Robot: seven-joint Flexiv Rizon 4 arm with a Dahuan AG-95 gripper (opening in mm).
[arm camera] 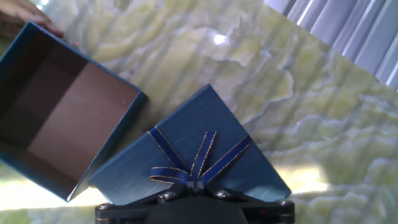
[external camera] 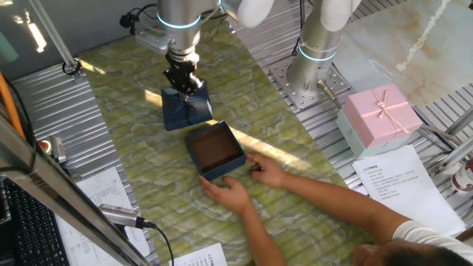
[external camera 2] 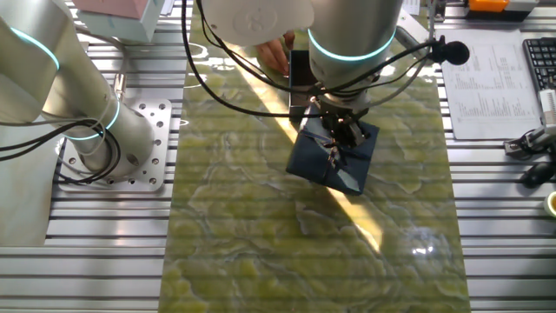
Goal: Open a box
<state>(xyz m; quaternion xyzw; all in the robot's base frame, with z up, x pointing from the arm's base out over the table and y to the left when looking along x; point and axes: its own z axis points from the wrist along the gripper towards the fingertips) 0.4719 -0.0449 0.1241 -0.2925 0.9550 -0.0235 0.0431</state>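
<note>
Take the open box base (external camera: 215, 151) as your landmark: it sits upright on the green marbled mat (external camera: 133, 111), navy outside, its brown inside showing in both the one fixed view and the hand view.

Lid (external camera: 186, 111) — off the base, just beyond its far corner as the one fixed view shows it, close to the base but whether the two touch you cannot tell. In the hand view the lid sits tilted corner-up just right of the base, its ribbon bow (arm camera: 196, 162) facing the camera. In the other fixed view the lid (external camera 2: 334, 156) appears as a dark diamond under the wrist, with the base mostly hidden behind the arm.

Gripper (external camera: 182, 80) — directly over the lid, fingers down at the bow. From the other fixed view the fingertips meet the lid's top around the ribbon; they are clamped on it and hold it up above the mat.

A person's two hands (external camera: 229, 193) are on the near side of the base, one at its near wall, the other (external camera: 267, 171) at its right corner, both touching or nearly so.

Well to the right of the base, off the mat: a pink bow-topped box (external camera: 380, 114) on the ribbed table (external camera: 44, 111), with printed paper sheets (external camera: 406, 185) in front of it.
</note>
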